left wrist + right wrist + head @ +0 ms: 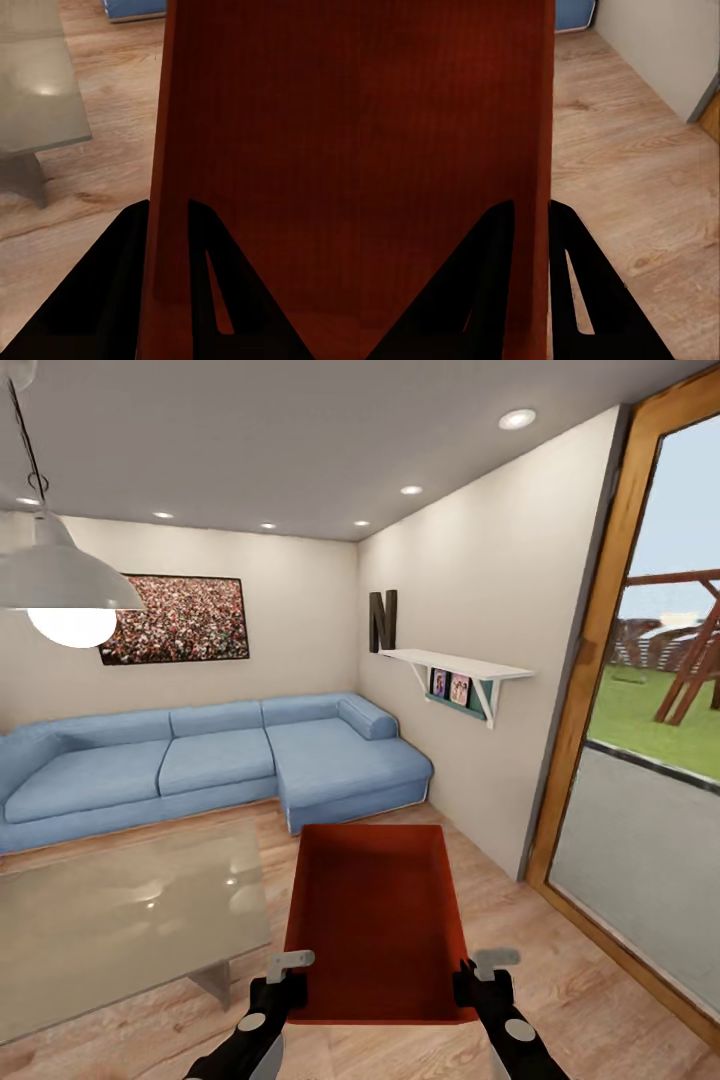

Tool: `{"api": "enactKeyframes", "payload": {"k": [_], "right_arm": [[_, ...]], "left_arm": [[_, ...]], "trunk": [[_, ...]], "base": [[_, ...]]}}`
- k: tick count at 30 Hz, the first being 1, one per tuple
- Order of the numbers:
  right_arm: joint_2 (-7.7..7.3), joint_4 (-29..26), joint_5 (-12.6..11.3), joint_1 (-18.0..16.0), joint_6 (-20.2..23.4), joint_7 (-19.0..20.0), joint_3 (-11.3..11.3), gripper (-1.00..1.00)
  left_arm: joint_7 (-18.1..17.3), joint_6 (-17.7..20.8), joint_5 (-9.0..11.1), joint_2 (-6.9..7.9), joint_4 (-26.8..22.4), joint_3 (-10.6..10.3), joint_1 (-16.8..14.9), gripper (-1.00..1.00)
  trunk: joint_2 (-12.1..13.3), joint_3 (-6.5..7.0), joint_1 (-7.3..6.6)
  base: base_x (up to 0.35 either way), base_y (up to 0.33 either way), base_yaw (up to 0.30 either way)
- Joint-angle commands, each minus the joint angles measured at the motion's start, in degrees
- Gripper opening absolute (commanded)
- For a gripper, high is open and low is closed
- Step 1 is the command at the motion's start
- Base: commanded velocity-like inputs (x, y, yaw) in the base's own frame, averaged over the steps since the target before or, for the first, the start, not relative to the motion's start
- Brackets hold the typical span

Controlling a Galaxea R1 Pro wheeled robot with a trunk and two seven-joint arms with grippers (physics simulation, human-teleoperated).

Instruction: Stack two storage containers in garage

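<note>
You are in the living room, facing a cream wall and a long blue sofa that runs across the middle left of the frame, with light wood plank flooring below it. A wood-framed glass door fills the right edge, showing grass outside. A glass-topped coffee table sits at the lower left, very near your left arm. At the lower centre you are carrying one orange-red storage container, open side up, lifted clear of the planks and held out ahead of the robot. The left hand is clamped on its left wall near the near corner; the left wrist view shows the thin wall pinched between the two dark fingers. The right hand is closed on the right wall the same way, the wall running between its fingers. The risks, as I judge them: each grip is only a pinch on a thin plain wall close to the near end, so the far end could sag or the container could slip if the arms drift apart or the base turns sharply. Swinging left could knock the container or your elbow against the glass table; swinging right could clip the door frame. The second container is not before you here.
</note>
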Motion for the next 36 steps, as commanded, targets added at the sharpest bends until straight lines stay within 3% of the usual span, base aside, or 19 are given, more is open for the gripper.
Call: {"api": "enactKeyframes", "payload": {"k": [1, 36], "right_arm": [[0.03, 0.2, 0.2, 0.0, -0.1, 0.2, 0.5, -1.00], [0.02, 0.2, 0.2, 0.0, -0.1, 0.2, 0.5, -1.00]], "left_arm": [[0.3, -0.1, -0.5, -0.09, -0.9, 0.3, -0.1, -1.00], [0.3, -0.2, -0.7, -0.09, -0.9, 0.2, -0.1, -1.00]], "trunk": [[0.0, -0.03, 0.02], [0.0, -0.03, 0.02]], "base": [[0.000, 0.000, 0.300], [0.000, 0.000, 0.300]]}}
